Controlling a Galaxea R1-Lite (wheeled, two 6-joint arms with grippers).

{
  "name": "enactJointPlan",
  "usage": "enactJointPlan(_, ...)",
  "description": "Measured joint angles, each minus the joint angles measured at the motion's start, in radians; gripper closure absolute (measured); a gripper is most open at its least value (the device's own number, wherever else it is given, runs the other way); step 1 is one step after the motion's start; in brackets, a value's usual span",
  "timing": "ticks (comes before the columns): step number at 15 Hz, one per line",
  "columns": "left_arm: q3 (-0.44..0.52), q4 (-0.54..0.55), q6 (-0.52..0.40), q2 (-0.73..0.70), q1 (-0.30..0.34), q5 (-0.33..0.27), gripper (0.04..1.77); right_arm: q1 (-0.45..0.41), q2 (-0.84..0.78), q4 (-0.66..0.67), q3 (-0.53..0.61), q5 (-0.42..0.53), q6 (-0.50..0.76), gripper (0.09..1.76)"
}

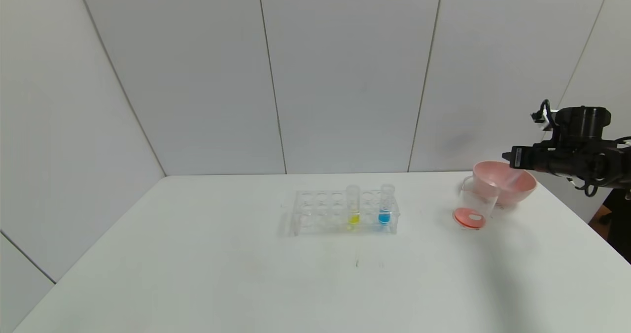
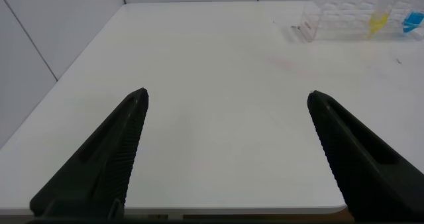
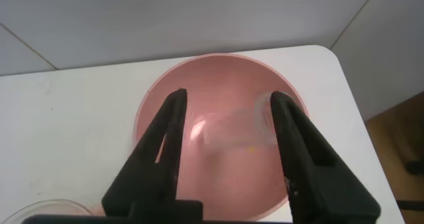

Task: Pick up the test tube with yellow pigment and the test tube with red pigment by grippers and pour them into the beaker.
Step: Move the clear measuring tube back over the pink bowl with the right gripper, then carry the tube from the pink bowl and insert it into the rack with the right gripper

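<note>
**labrat_07:** Tube check, anyone? The right pincer (image 3: pixel 228 105) is hovering over the pink bowl (image 1: pixel 512 187) at the far right of the surface (image 1: pixel 197 274), jaws spread apart, and a clear empty test tube (image 3: pixel 248 126) is dropping into the bowl from between the fingers, not gripped. The beaker (image 1: pixel 474 206) is sitting just in front of the bowl with red-orange liquid pooled in its bottom, so I'm judging the red half as poured already.

**pipette_pete:** Same read here. What's worrying me is the beaker being so near the bowl. If the arm is swinging low on its way to the rack, it could clip the beaker's lip and dump the red.

**labrat_07:** Yeah. And the test tube with yellow pigment (image 1: pixel 353 206) is standing upright in the clear rack (image 1: pixel 315 215) mid-surface, with the blue tube (image 1: pixel 385 206) close by in the same row. A pincer coming down a bit off could be grabbing blue instead, or nudging both.

**pipette_pete:** The rack looks light too. Pulling the tube out at a tilt might be dragging the whole rack along or tipping it.

**labrat_07:** The left pincer (image 2: pixel 228 101) is hanging wide open over the bare near-left part of the surface, well away from the rack, holding nothing. Looks parked to me.

**pipette_pete:** Then there's the pour itself. Narrow beaker, wide bowl right behind it; overshooting would be sending yellow into the bowl.
</note>
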Motion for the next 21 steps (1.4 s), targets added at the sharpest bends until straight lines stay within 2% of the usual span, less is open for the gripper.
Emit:
enactJointPlan(5,0.000,0.000,0.000,0.000,0.000,0.000,0.09,-0.002,0.000,-0.003,0.001,0.001,0.004,0.52)
enactJointPlan(12,0.000,0.000,0.000,0.000,0.000,0.000,0.09,-0.001,-0.051,-0.004,0.032,0.005,0.005,0.30)
enactJointPlan(21,0.000,0.000,0.000,0.000,0.000,0.000,0.09,0.103,-0.340,0.013,0.334,0.011,0.000,0.19)
